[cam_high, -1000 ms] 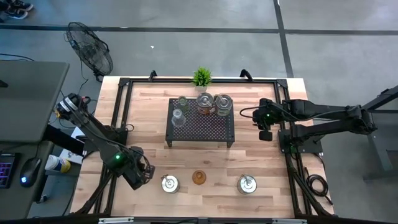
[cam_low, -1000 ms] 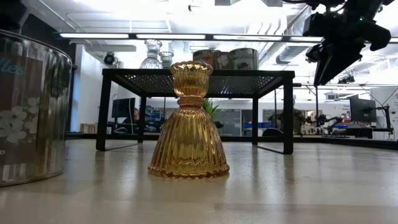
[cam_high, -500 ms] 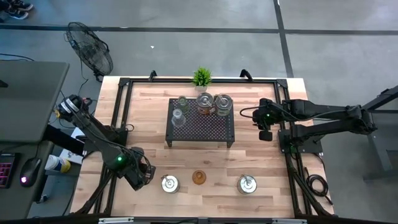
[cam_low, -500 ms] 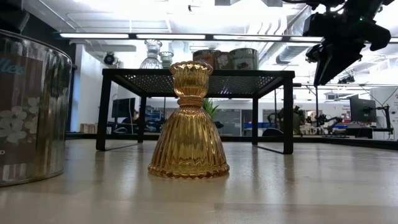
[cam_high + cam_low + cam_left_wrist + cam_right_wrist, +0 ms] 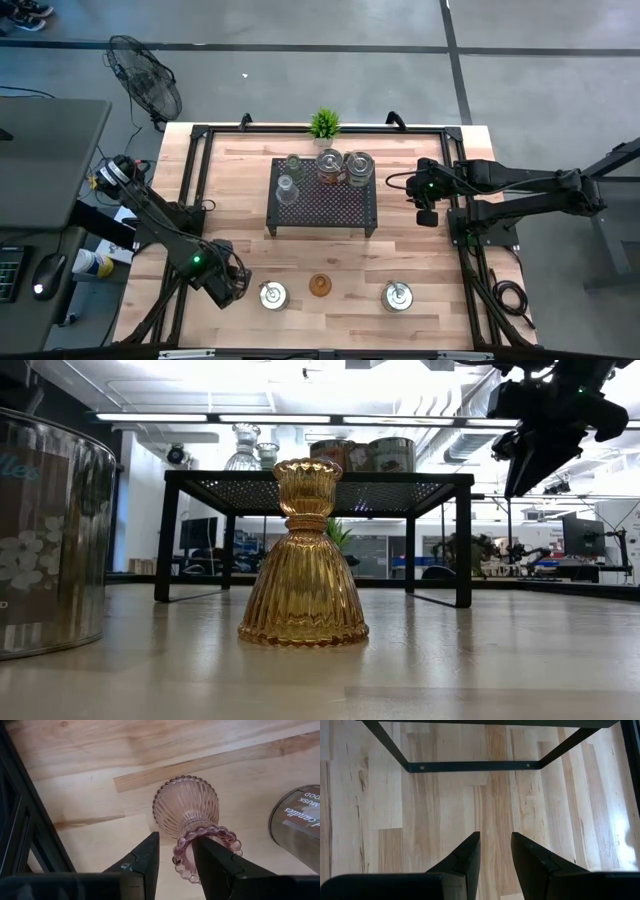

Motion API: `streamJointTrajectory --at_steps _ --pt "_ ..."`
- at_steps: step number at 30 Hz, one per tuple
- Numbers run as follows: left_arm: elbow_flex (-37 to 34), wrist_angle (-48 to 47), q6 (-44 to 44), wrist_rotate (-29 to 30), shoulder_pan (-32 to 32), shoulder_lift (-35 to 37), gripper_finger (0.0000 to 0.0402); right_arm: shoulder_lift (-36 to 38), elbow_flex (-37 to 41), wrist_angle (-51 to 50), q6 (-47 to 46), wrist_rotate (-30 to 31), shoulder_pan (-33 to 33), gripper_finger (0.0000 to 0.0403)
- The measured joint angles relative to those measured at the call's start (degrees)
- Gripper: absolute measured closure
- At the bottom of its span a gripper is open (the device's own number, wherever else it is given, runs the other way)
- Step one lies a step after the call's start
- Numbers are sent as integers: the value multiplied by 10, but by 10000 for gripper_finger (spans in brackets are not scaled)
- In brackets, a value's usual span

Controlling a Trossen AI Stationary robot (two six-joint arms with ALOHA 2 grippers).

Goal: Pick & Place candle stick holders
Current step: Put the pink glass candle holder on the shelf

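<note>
Your left gripper point(image 5: 175, 857) has just spread apart: the pink holder point(image 5: 190, 817) stands on the table point(image 5: 340, 270), rim between the fingers, beside a silver holder point(image 5: 272, 294). The grasp is still to come; close on the rim next. Your right gripper point(image 5: 494, 851) waits beside the rack point(image 5: 322, 205), jaws parted, empty.

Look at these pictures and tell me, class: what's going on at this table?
The left gripper is low at the table's front left corner, its fingers apart around the rim of an upright pink glass holder. An amber holder and two silver holders stand along the front edge. Four more holders sit on the black rack. The right gripper waits empty beside the rack.
</note>
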State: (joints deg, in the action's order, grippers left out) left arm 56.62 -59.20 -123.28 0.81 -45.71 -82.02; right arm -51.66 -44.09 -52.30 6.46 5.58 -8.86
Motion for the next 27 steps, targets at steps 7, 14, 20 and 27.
streamJointTrajectory --at_steps 7,14,20,27 --pt "0 3 0 -1 0 0 329 0 0 0 0 0 0 302" --pt "1 10 0 2 0 1 378 0 0 0 0 0 0 302" --pt "1 11 0 1 0 1 378 0 0 0 0 0 0 302" --pt "10 -3 15 17 0 2 378 0 0 0 0 0 0 302"
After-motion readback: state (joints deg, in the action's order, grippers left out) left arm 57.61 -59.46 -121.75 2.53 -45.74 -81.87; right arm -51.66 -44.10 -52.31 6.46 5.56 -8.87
